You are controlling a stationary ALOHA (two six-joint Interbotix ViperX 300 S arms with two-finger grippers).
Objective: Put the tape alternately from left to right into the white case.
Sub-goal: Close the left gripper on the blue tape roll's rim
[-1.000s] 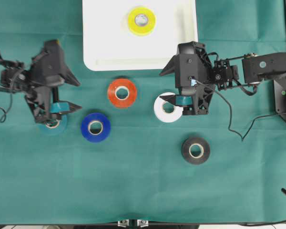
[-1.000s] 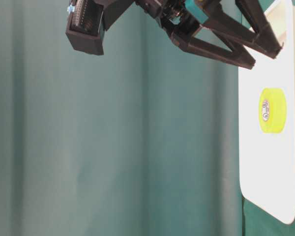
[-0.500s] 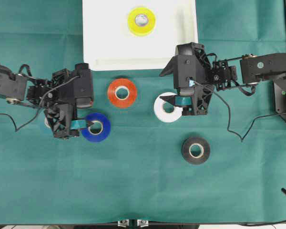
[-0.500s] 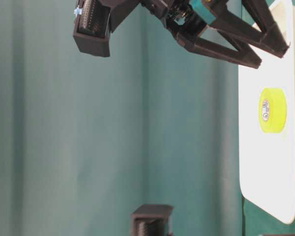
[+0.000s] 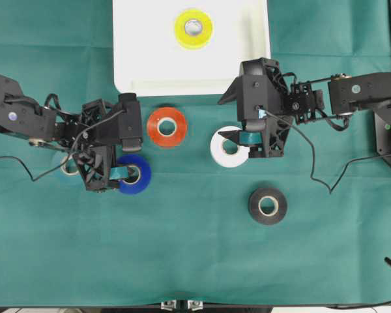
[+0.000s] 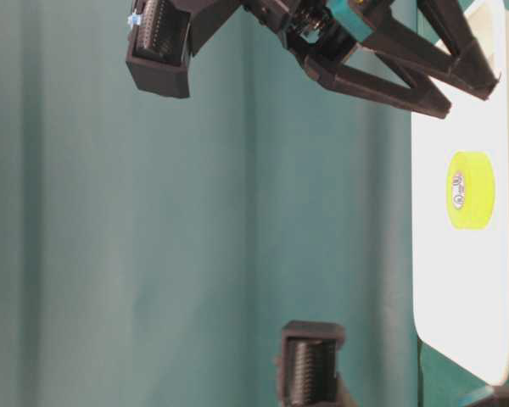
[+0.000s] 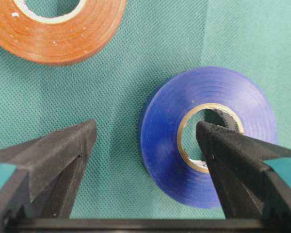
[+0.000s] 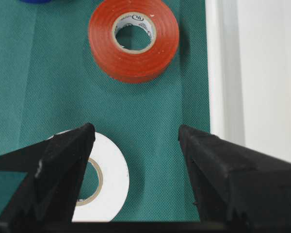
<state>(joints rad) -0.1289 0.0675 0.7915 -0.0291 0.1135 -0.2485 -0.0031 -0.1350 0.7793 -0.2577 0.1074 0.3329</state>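
So the left gripper (image 5: pixel 117 177) is spread wide right over the blue roll (image 5: pixel 135 174), one finger (image 7: pixel 218 145) poking into its core and the other out on the cloth, nothing pinched. The teal roll (image 5: pixel 68 166) is mostly hidden under that arm. The right gripper (image 5: pixel 244 140) hangs with jaws apart over the white roll (image 5: pixel 227 149), not gripping it. The red-orange roll (image 5: pixel 167 126) sits at 9 o'clock from white, black roll (image 5: pixel 268 205) at 5 o'clock. The yellow roll (image 5: pixel 193 28) lies in the white case (image 5: pixel 143 65), at 12 o'clock.
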